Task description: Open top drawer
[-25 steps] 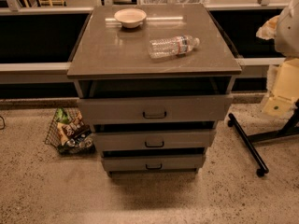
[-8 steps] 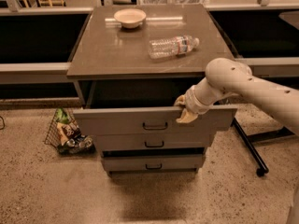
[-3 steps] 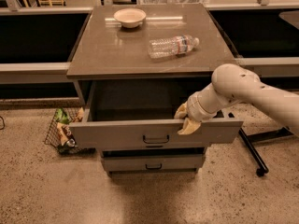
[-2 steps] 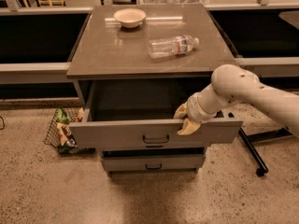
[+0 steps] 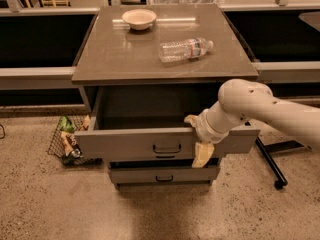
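Observation:
The top drawer (image 5: pixel 130 143) of the grey-brown cabinet is pulled well out, and its dark inside shows. Its small dark pull handle (image 5: pixel 166 148) sits at the centre of the front panel. My gripper (image 5: pixel 198 140) is at the drawer's front panel, right of the handle. One finger hooks over the top edge into the drawer and the other finger (image 5: pixel 202 155) hangs down the outside face. My white arm (image 5: pixel 260 109) reaches in from the right.
A bowl (image 5: pixel 139 18) and a plastic bottle (image 5: pixel 184 49) lying on its side rest on the cabinet top (image 5: pixel 115 54). A lower drawer (image 5: pixel 164 175) shows under the open one. A wire basket with packets (image 5: pixel 66 140) stands on the floor at the left. A wheeled stand leg (image 5: pixel 270 165) is at the right.
Over the earlier frames my arm came in from the right, hooked onto the top drawer's front and pulled it out toward the camera. In the last second my gripper has shifted slightly, its outer finger now hanging lower on the drawer front.

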